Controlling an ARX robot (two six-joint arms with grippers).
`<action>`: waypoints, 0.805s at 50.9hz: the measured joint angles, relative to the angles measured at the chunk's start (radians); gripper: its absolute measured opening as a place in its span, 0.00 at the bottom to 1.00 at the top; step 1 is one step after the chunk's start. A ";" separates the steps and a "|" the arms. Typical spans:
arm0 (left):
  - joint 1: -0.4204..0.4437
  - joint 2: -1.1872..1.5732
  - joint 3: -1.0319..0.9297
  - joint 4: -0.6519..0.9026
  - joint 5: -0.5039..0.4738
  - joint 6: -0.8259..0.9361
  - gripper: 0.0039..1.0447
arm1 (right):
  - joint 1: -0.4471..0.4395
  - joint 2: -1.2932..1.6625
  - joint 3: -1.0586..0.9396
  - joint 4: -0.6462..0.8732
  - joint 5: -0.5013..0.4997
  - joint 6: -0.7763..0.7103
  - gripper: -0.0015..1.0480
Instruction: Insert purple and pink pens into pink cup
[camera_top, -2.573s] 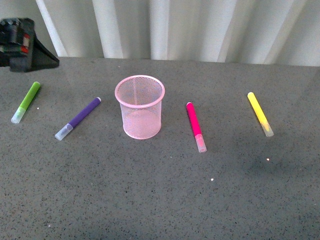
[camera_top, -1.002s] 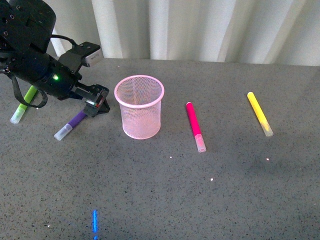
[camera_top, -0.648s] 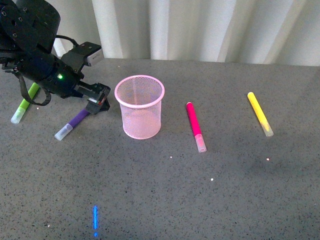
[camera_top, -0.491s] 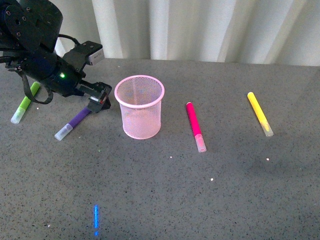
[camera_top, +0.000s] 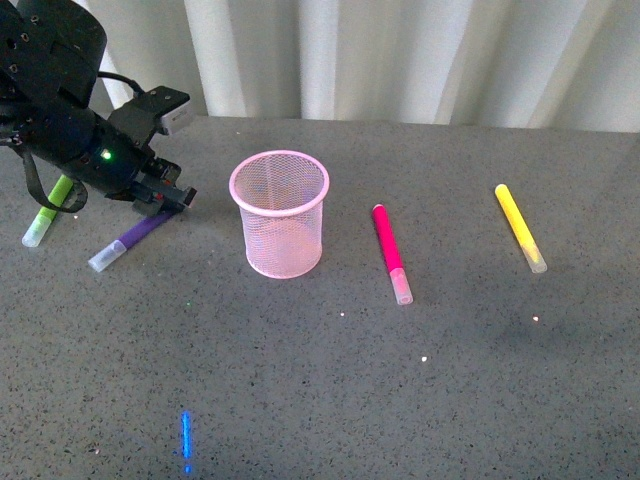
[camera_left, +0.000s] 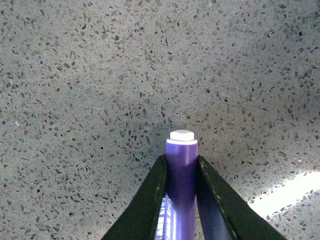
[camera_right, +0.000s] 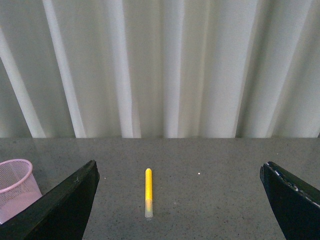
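Bench (camera_top: 400, 400): big, flat, gray, speckled like stone. White curtain (camera_top: 420, 50) behind it, long folds. Left tool (camera_top: 168, 196): black, two fingers clamped tight on purple pen (camera_top: 128, 240) near its white end. Pen's clear cap sticks out other way, left of pink cup (camera_top: 280, 240). Right tool (camera_right: 179, 165): fingers wide apart, holding nothing. Cup: one, round wire mesh, see-through, standing mid-bench. Pens: four, long, thin, round. Pink pen (camera_top: 390, 250) lies flat right of cup, not touching. Yellow pen (camera_top: 520, 227) far right, green pen (camera_top: 45, 213) far left.
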 joint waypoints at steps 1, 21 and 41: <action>0.000 -0.001 -0.001 0.000 0.001 -0.002 0.16 | 0.000 0.000 0.000 0.000 0.000 0.000 0.93; 0.001 -0.028 -0.030 0.034 -0.050 -0.064 0.12 | 0.000 0.000 0.000 0.000 0.000 0.000 0.93; 0.130 -0.219 -0.139 0.200 -0.005 -0.094 0.12 | 0.000 0.000 0.000 0.000 0.000 0.000 0.93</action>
